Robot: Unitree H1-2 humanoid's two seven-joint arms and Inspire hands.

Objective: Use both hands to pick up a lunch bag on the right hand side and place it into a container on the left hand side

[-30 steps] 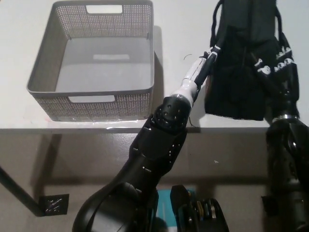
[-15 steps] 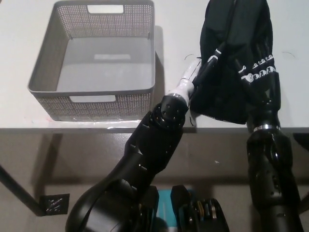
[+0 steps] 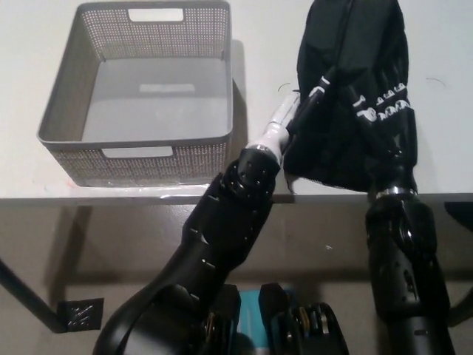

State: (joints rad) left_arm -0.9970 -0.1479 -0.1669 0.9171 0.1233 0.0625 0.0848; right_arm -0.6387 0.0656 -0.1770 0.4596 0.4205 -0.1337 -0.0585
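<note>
The black lunch bag (image 3: 347, 52) stands at the right of the head view, on the white table between both hands. My white left hand (image 3: 290, 112) presses against its left side, with the fingers mostly hidden in the fabric. My black right hand (image 3: 384, 111), with white markings, grips the bag's front right side. The bag's lower edge rests near the table's front edge. At the left stands the grey mesh basket (image 3: 133, 139), with nothing in it.
The white table (image 3: 443, 111) ends at a front edge (image 3: 111, 198) just below the basket. A narrow strip of table separates the basket's right wall from the bag. Below the edge lies a brown floor.
The bag has shifted left, toward the basket, with both hands on it. My right arm has swung left with it.
</note>
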